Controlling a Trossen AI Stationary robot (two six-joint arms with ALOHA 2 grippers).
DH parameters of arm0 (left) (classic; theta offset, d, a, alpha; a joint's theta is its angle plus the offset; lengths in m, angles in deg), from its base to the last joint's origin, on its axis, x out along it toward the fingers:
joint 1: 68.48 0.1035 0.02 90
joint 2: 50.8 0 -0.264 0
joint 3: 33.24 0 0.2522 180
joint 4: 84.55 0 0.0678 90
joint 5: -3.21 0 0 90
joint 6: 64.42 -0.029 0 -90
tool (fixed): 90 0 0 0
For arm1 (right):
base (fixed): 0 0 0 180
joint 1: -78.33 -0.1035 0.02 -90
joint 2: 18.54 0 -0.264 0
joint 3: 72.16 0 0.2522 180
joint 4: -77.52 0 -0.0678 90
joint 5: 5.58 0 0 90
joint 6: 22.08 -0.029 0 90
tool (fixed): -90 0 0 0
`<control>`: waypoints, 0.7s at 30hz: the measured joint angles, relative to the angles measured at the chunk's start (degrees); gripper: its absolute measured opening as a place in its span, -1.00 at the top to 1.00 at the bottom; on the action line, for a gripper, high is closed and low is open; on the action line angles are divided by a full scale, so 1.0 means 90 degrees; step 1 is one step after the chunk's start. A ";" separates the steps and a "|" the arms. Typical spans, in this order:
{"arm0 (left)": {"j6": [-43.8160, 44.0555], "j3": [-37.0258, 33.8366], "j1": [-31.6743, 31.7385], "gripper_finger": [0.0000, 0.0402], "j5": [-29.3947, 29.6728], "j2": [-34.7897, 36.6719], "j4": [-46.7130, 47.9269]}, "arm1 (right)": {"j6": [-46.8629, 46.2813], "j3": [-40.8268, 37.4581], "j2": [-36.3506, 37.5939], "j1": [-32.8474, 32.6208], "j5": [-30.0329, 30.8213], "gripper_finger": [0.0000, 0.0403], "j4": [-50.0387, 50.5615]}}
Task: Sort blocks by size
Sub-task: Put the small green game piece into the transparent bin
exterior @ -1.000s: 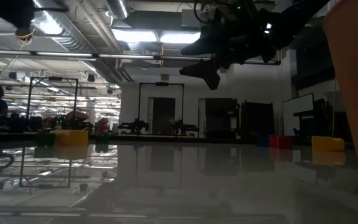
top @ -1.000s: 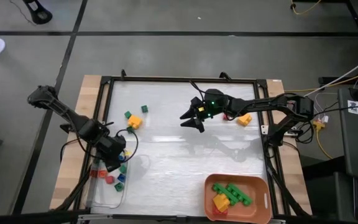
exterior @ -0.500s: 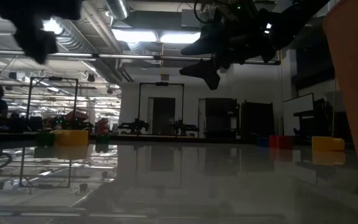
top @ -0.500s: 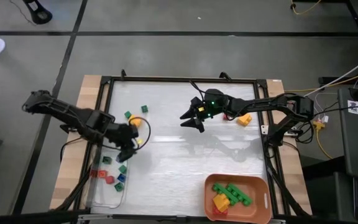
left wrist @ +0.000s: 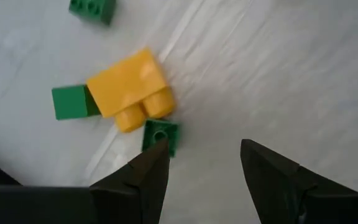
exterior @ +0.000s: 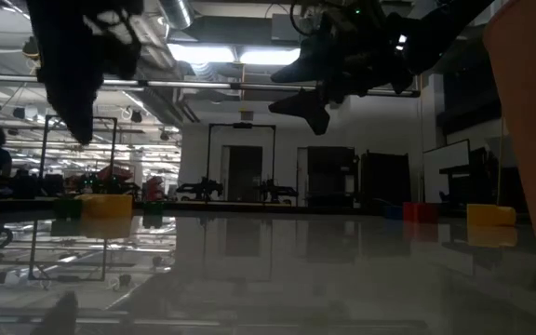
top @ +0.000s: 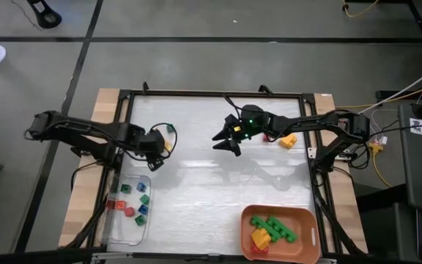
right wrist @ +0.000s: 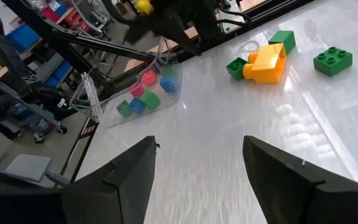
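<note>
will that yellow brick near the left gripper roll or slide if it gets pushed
The yellow brick looks like rigid moulded plastic, so it probably won't flex. It lies on its side, studs sideways, on a glossy table, so it likely slides rather than rolls. Two small green blocks touching it would probably shift too.

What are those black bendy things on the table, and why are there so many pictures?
They are two robot arms sorting toy blocks by size. One camera looks straight down, one sits at table height, and one rides on each wrist. The left gripper hangs open and empty over a yellow block with small green blocks touching it. The right gripper waits open, mid-table, holding nothing. Tiny blocks lie in a clear tray; longer ones lie in an orange tray. Another yellow block lies beside the right arm.
</note>
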 joint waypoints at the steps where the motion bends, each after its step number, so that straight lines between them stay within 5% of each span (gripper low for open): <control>1: -0.0022 -0.0097 0.0024 0.08 -0.0001 -0.0085 -0.0062 | 0.0000 0.0000 0.0000 0.0000 0.0000 -0.19 0.0015; 21: -0.0309 -0.1402 0.0354 0.08 -0.0142 -0.0728 -0.1134 | 0.0002 0.0000 0.0000 0.0000 0.0002 -0.19 0.0064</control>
